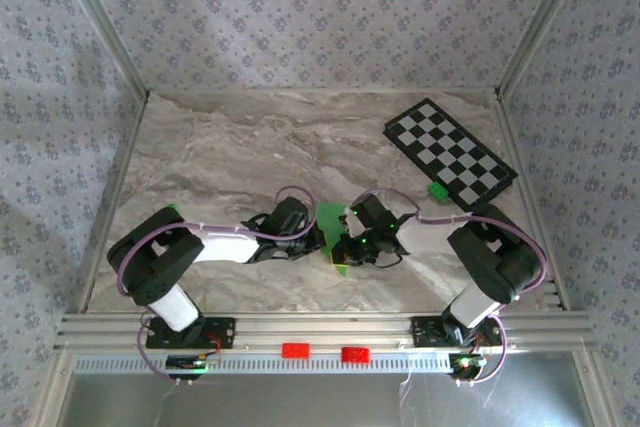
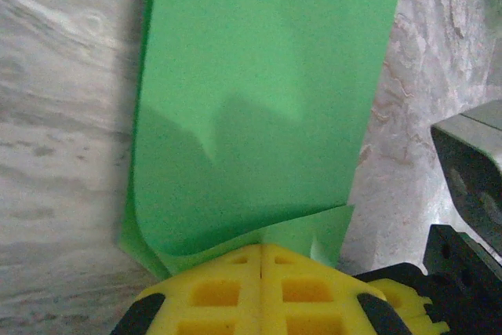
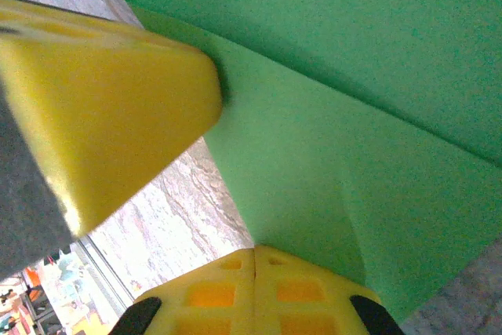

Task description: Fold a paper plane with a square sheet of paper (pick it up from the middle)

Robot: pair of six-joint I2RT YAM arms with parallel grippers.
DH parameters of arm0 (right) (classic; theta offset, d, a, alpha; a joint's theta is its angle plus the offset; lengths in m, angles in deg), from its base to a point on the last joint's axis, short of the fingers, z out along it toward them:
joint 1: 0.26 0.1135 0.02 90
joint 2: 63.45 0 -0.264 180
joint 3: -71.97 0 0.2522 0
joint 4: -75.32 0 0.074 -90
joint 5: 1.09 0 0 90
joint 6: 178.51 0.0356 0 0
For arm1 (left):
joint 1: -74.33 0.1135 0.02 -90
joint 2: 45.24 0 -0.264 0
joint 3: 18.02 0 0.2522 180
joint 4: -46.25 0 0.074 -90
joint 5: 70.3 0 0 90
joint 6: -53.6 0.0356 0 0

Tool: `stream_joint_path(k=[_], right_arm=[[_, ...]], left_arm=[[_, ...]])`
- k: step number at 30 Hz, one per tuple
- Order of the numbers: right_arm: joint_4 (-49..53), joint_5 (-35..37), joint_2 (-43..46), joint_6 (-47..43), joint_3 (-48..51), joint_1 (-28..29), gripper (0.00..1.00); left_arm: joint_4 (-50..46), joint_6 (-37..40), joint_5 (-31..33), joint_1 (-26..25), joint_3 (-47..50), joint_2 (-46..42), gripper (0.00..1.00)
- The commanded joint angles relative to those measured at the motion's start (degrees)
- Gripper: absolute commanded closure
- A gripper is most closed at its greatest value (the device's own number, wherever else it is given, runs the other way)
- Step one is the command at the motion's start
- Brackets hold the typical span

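The bright green sheet of paper (image 1: 330, 230) lies on the marble table between the two arms, partly folded. My left gripper (image 1: 314, 235) is shut on its left edge; in the left wrist view the yellow pads (image 2: 235, 272) press together on the green sheet (image 2: 259, 100), which stretches ahead with a folded flap low down. My right gripper (image 1: 350, 244) is shut on the sheet's right side; its yellow pads (image 3: 235, 280) meet on the green paper (image 3: 353, 115), and the left gripper's yellow finger (image 3: 102, 100) looms at upper left.
A black-and-white checkered board (image 1: 450, 153) lies at the back right, with a tiny green block (image 1: 438, 190) at its near edge. Two red clips (image 1: 324, 352) sit on the front rail. Patterned walls enclose the marble table (image 1: 220, 147).
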Motion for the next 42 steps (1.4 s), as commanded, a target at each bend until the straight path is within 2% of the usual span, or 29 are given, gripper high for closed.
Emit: stream_joint_path(k=[1,5,9,19,24,29,34,37,42], right_arm=[[7.2,3.6,-2.4,0.2,2.4,-0.3,1.00],[7.2,3.9,-2.2,0.1,3.2,-0.3,1.00],[7.8,3.8,-1.8,-0.2,3.7,-0.4,1.00],[8.1,3.2,-0.2,-1.5,4.7,-1.5,1.00],[8.0,2.0,0.5,-2.5,5.1,-2.3,1.00],[7.3,-0.5,0.4,-3.0,5.1,-3.6,1.00],[8.2,-2.1,-0.6,-6.2,3.7,-4.5,1.00],[8.0,-2.3,-0.7,-6.2,3.6,-4.6,1.00],[7.3,-2.5,-0.3,-6.0,4.1,-4.9,1.00]], left_arm=[[5.2,-1.3,-0.3,-0.5,1.1,1.3,0.99],[4.9,-2.3,0.4,-0.2,1.7,3.6,1.00],[4.8,-3.2,1.5,2.1,4.7,3.9,1.00],[0.8,1.9,-1.2,10.2,4.9,2.3,1.00],[-1.6,3.0,-1.7,12.1,4.1,1.3,1.00],[-1.3,2.9,-1.5,12.0,3.9,-2.3,1.00],[-3.7,5.7,-1.0,8.9,0.7,-6.4,0.97],[-5.9,7.6,-0.2,5.3,-2.7,-6.0,0.98],[-2.5,6.5,-1.8,1.4,-4.4,0.0,0.99]])
